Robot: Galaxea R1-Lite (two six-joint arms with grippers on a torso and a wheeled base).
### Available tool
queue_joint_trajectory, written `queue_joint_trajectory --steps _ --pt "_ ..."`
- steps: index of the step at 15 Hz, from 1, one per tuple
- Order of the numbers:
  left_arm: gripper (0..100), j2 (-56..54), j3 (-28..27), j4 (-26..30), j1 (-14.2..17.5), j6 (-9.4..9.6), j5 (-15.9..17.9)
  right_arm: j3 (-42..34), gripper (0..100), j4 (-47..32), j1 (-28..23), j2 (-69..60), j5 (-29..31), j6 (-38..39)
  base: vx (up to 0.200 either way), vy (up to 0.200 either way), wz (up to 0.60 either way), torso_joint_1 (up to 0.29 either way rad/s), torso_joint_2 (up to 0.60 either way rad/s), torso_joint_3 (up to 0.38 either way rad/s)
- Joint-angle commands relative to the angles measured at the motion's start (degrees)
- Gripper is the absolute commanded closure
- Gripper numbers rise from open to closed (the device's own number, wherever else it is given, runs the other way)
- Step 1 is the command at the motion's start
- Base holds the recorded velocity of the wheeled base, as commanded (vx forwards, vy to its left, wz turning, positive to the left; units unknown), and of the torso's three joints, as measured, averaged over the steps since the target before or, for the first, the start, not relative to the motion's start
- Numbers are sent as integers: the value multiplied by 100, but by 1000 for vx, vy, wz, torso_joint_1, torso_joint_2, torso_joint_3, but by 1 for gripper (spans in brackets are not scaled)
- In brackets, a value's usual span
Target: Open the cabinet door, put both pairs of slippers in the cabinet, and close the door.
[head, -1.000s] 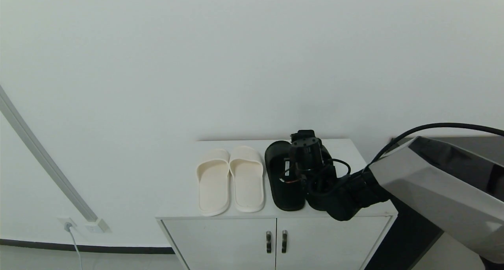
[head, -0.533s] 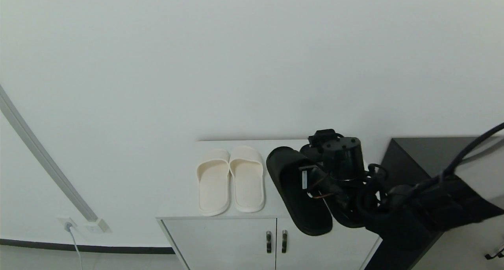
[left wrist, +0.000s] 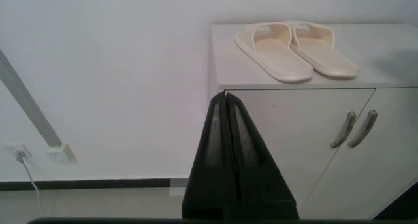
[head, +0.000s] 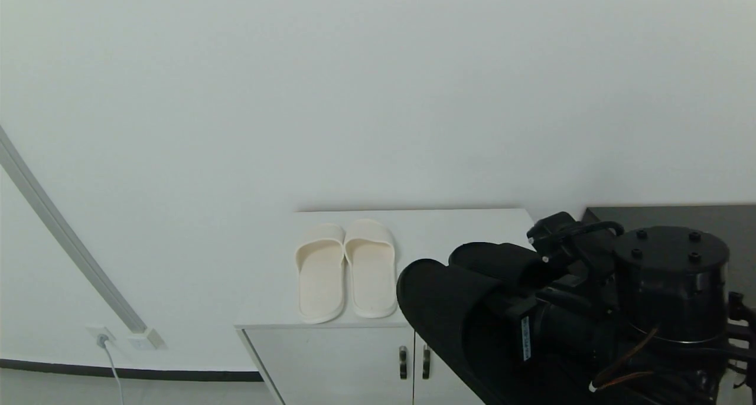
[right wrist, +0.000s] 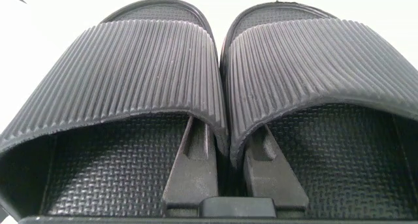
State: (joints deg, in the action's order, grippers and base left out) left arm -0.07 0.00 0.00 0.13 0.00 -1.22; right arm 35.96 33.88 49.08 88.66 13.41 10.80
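The black slippers (head: pixel 449 310) have lifted off the worktop (head: pixel 466 225), pinched in the right hand (right wrist: pixel 226 145); the cabinet doors (head: pixel 342 363) are shut, so the pressed-together left hand (left wrist: pixel 226 119) must open one.

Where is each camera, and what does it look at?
Head view: on the head, facing the white two-door cabinet and wall; right arm holds black ribbed rubber slippers.
Left wrist view: facing the cabinet front over the shut left gripper.
Right wrist view: along the right gripper, pinching those slippers.
Head and left wrist share the cream slippers on top.
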Motion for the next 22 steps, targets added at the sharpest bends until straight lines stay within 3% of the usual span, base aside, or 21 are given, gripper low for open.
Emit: queue_joint_trajectory --steps 1,4,10,22 --pt "100 7 0 0 4 0 -1 -54 100 -13 32 -227 -14 1 0 0 0 0 0 0" --pt "100 7 0 0 4 0 -1 -72 100 -13 32 -183 -14 1 0 0 0 0 0 0" --pt "100 7 0 0 4 -9 -1 -221 100 -4 32 -130 -216 -8 -200 0 0 1 1 2" --pt "100 7 0 0 4 9 -1 -397 100 22 32 -130 -216 -96 0 0 0 0 0 0"
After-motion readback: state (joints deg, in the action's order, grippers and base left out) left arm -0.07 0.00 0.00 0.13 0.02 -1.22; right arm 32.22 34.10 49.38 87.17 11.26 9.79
